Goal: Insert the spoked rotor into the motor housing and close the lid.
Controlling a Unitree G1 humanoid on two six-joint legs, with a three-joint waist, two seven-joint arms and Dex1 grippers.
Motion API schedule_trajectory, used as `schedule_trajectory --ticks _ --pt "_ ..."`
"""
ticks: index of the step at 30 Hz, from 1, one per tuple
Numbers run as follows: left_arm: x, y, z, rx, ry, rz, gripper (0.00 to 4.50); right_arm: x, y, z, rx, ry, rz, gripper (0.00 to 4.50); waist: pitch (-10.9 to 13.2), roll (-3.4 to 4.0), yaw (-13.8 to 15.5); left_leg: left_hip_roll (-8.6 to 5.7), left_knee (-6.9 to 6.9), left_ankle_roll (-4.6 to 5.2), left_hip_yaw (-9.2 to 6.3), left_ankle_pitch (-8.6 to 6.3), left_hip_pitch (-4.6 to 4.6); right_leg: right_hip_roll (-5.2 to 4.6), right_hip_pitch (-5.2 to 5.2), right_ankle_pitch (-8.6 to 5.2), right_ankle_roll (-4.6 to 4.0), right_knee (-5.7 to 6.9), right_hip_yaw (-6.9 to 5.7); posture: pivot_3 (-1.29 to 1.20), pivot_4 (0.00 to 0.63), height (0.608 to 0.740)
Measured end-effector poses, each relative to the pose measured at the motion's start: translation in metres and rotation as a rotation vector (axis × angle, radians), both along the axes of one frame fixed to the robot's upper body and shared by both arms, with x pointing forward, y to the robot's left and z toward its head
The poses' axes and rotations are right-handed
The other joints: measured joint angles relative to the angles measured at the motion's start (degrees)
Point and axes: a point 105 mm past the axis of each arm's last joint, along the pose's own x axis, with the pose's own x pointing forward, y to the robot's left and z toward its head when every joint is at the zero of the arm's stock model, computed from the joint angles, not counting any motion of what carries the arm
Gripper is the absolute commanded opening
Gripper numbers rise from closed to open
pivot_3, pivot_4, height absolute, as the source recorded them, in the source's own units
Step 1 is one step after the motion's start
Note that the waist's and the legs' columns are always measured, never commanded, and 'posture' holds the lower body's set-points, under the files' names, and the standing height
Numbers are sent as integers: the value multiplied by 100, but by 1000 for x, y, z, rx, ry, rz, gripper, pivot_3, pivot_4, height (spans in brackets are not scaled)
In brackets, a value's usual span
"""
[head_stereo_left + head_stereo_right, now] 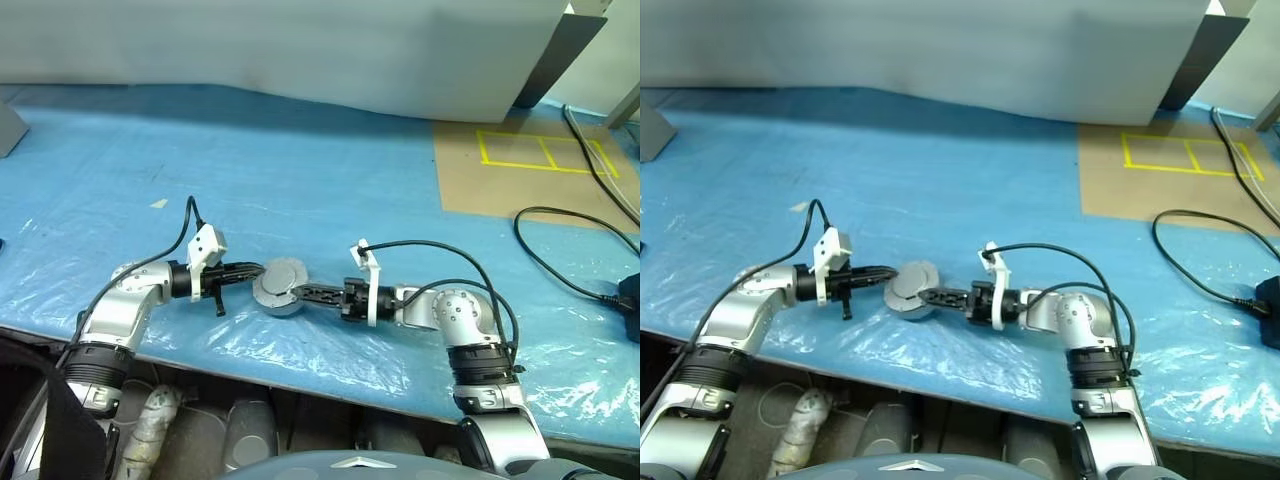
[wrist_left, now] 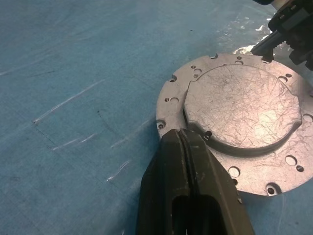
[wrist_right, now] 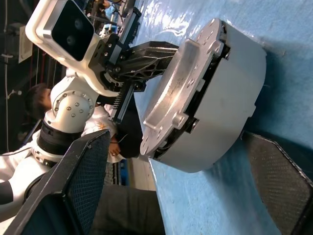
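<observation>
The left gripper's two black fingers were clenched tight together, their tips pressed on the near rim of the lid, a flat round silver-grey metal disc with a raised, scratched centre and small holes around its edge. The right gripper's fingers stood spread wide apart, one on each side of the motor housing, the short round grey metal puck, without visibly gripping it.

The lid sat on top of the housing, apparently slightly proud of it, with a dark gap visible under its edge in the right wrist view. The stack rested near the front edge of the surface, which was covered in crinkled blue plastic sheeting, between the two arms, the left reaching in from the left and the right from the right. The spoked rotor could not be made out and was presumably inside the housing.

The work appeared to be at its closing stage, with the lid being seated. The next move likely called for the right fingers to steady the housing while the left pressed the lid down flush.
</observation>
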Motion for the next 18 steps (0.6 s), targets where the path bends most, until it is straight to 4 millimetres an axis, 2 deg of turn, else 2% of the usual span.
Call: schedule_trajectory --ticks 4,5,8,14,15,18 --pt "0 0 0 0 2 2 0 5 0 2 2 -14 -20 4480 0 0 -2 1 0 0 0 0 0 1 0 0 0 1 -1 0 150 740" --pt "0 0 0 0 2 2 0 6 -1 2 1 -17 -26 4307 0 0 -1 0 0 0 0 0 0 1 0 0 0 0 -1 0 150 740" --pt "0 1 0 -1 2 3 0 5 -5 -3 -15 -11 -38 3508 0 0 2 0 0 0 0 0 0 0 1 0 1 -1 -1 0 150 740" --pt "1 1 3 -8 -7 0 0 1 -3 -8 -13 0 -46 1399 0 0 -11 2 0 0 0 0 5 3 2 0 0 2 0 0 150 740" --pt "1 1 4 -10 -12 -1 0 1 -2 -7 -3 1 -48 1218 -1 1 -10 2 0 0 0 0 11 2 6 0 0 2 1 0 150 740" --pt "0 1 3 -11 -6 4 0 2 -1 -7 4 4 -59 1174 -4 5 -9 2 -1 0 6 0 23 1 14 -1 0 2 7 0 150 740"
